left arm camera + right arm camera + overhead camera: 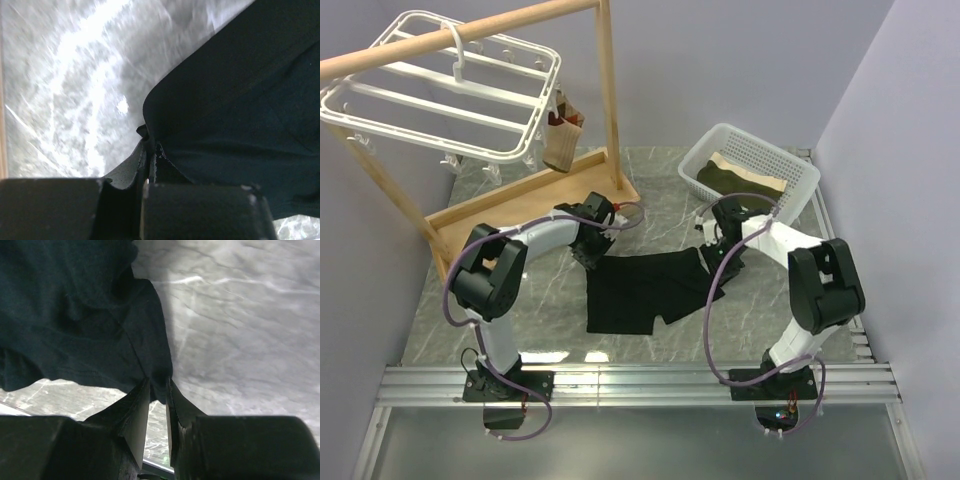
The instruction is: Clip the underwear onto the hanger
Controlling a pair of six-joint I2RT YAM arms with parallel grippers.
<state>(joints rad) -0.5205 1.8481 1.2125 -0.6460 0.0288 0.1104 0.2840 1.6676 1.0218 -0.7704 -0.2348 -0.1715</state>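
The black underwear (645, 288) lies spread on the marble table between the two arms. My left gripper (592, 252) is shut on its far left corner; the left wrist view shows the fabric (235, 110) pinched in my left gripper (150, 145). My right gripper (712, 257) is shut on the far right corner; the right wrist view shows the cloth (80, 325) bunched in my right gripper (159, 387). The white hanger (440, 85) hangs by its hook from the wooden pole at the far left, well above and behind my left gripper.
The wooden pole stand (535, 200) has its base board just behind the left gripper. A small brown garment (563, 135) hangs from the rack's right side. A white mesh basket (798, 170) holding an olive-and-tan folded cloth (745, 175) sits at the far right.
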